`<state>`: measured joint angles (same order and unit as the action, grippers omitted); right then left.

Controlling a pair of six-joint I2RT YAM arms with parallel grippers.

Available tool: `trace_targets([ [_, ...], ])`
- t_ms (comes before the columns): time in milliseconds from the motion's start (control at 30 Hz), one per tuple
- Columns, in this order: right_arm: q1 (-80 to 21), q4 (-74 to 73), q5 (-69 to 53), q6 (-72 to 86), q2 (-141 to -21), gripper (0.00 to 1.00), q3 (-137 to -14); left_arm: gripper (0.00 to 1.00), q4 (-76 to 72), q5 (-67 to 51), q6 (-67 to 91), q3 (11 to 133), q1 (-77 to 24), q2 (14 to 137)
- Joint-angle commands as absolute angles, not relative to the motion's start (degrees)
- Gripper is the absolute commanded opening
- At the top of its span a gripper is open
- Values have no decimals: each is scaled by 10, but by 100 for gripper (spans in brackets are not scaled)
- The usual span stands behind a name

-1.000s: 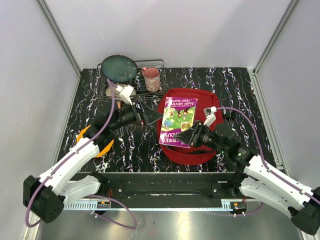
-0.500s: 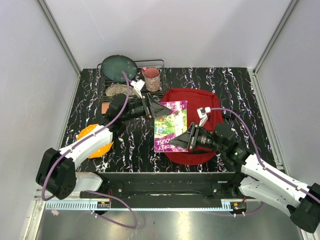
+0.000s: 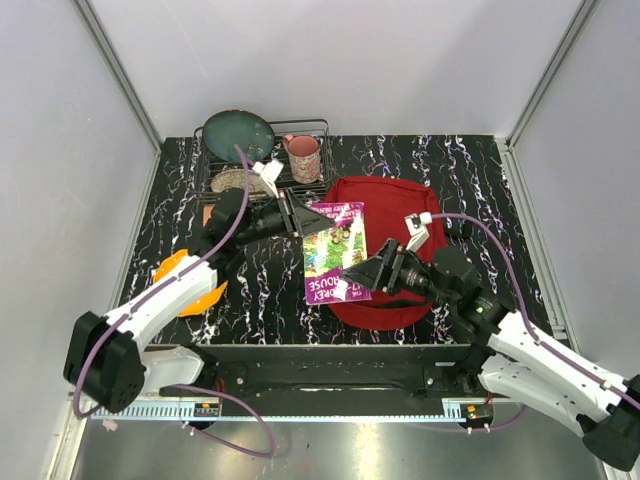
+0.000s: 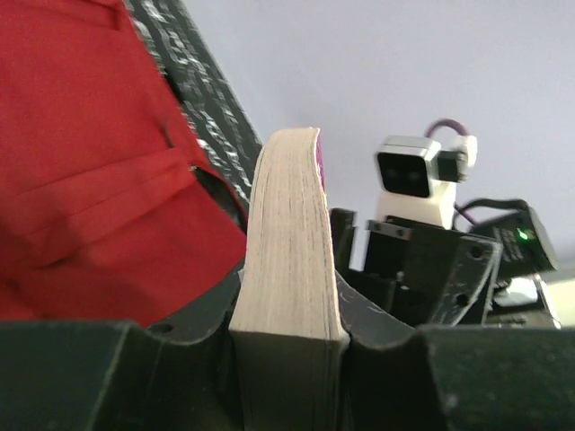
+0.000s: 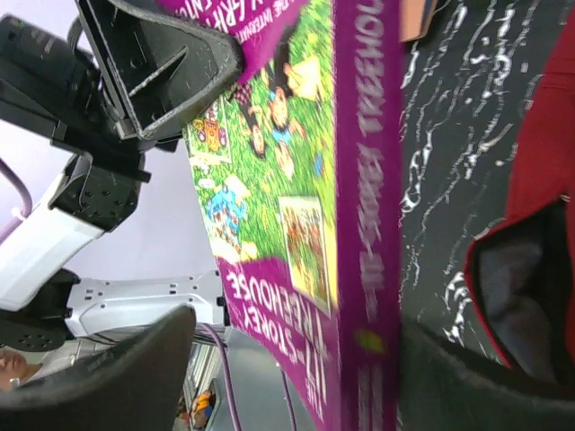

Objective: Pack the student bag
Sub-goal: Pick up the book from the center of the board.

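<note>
Student bag (image 3: 400, 200), dark-red fabric backpack, lies flat on black white-veined table (image 3: 480, 170), right of centre, just beyond right arm. We see purple illustrated paperback book (image 3: 335, 250) over bag's left edge. Left gripper (image 3: 308, 222) pinches book's far end, page block clamped between both fingers. Right gripper (image 3: 362, 272) sits at book's near end, jaws spread wide, clear gap beside cover. At back left: wire rack (image 3: 318, 128) with round green plate (image 3: 238, 135), pink mug (image 3: 304, 158).
</note>
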<state>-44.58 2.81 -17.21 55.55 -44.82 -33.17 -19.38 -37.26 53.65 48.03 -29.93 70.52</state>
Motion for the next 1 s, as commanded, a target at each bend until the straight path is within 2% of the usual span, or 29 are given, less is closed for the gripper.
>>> trace_targets([
  [0, -447, -19, -56, 566, -382, 90, -344, 0, -143, -247, 531, 471, -271, 617],
  [167, -446, -30, -8, 623, -325, 93, -294, 0, -213, -159, 659, 393, -236, 562],
  [333, -447, 58, -32, 684, -326, 95, -240, 0, -279, -116, 722, 355, -236, 541],
  [433, -447, 139, -56, 709, -358, 95, -220, 0, -296, -106, 732, 344, -236, 535],
  [733, -449, 241, -73, 715, -471, 95, -248, 0, -308, -91, 756, 321, -240, 535],
  [767, -449, 247, -75, 715, -488, 95, -250, 0, -309, -92, 757, 321, -241, 539],
  [800, -450, 263, -76, 717, -495, 86, -252, 0, -312, -93, 752, 322, -244, 541],
  [900, -453, 286, -77, 725, -522, 76, -258, 0, -316, -92, 749, 324, -256, 552],
  [967, -459, 302, -77, 732, -539, 74, -258, 0, -326, -88, 751, 320, -261, 560],
])
